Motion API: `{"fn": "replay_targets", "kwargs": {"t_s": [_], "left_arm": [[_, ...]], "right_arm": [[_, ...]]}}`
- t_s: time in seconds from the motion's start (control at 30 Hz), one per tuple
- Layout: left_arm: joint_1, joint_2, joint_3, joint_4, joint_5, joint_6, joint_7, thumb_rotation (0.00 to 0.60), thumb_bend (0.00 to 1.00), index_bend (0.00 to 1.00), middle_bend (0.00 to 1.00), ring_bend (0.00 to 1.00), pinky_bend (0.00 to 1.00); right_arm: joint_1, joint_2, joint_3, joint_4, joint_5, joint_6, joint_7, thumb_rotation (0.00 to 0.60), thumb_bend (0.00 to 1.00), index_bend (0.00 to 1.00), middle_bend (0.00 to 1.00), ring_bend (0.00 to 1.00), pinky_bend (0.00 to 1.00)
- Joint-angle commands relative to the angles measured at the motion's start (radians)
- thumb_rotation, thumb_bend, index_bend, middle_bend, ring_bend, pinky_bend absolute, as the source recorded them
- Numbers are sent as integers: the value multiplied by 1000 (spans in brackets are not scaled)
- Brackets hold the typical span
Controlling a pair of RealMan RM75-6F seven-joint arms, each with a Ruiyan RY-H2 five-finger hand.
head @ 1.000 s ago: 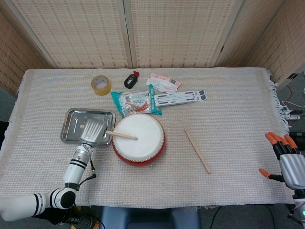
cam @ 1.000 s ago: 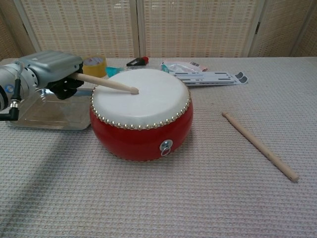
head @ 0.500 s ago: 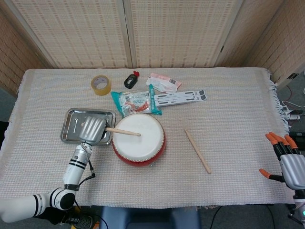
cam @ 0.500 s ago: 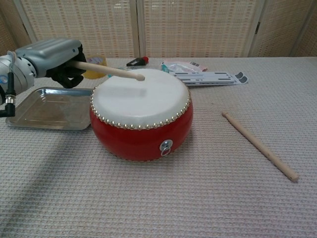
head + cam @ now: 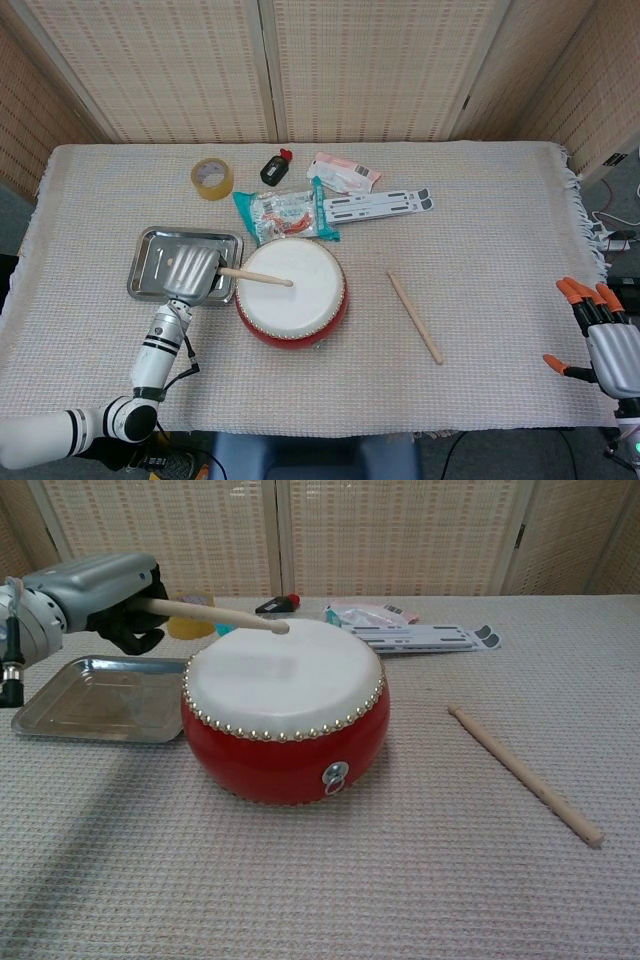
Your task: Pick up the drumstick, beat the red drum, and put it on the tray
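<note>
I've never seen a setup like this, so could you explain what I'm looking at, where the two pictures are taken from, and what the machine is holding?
This is a robot with two arms, each ending in a mechanical hand, steered remotely by a person. One picture looks down from its head; the other looks forward from its chest.

The left hand grips a drumstick raised over the white skin of a red drum. The right hand, with orange fingertips, waits open at the table's edge, holding nothing.

On the woven cloth also lie a metal tray beside the drum, a second drumstick, a roll of tape, a small black bottle, two snack packets and a white printed strip.
</note>
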Motion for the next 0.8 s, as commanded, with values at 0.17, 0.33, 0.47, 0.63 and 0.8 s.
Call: {"fn": "replay_targets", "kwargs": {"t_s": [0.17, 0.33, 0.47, 0.63, 0.8], "left_arm": [[-6, -12, 36, 54, -10, -57, 59, 600, 802, 1000, 1000, 1000, 1000], [-20, -17, 60, 66, -62, -62, 186, 600, 802, 1000, 1000, 1000, 1000], [18, -12, -8, 16, -31, -1, 8, 600, 801, 1000, 1000, 1000, 1000], [61, 12, -78, 44, 18, 28, -239, 600, 801, 1000, 1000, 1000, 1000], [63, 21, -91, 139, -11, -29, -308, 600, 797, 1000, 1000, 1000, 1000]], "right_arm": [[0, 0, 0, -3, 1, 0, -3, 600, 0, 67, 48, 0, 0], [-1, 3, -1, -9, 0, 1, -12, 600, 0, 67, 48, 0, 0], [-3, 5, 0, -15, -1, 7, -17, 600, 0, 67, 48, 0, 0], [-8, 8, -1, -20, -2, 16, -20, 600, 0, 67, 48, 0, 0], [-12, 11, 2, -20, -2, 26, -19, 600, 0, 67, 48, 0, 0]]}}
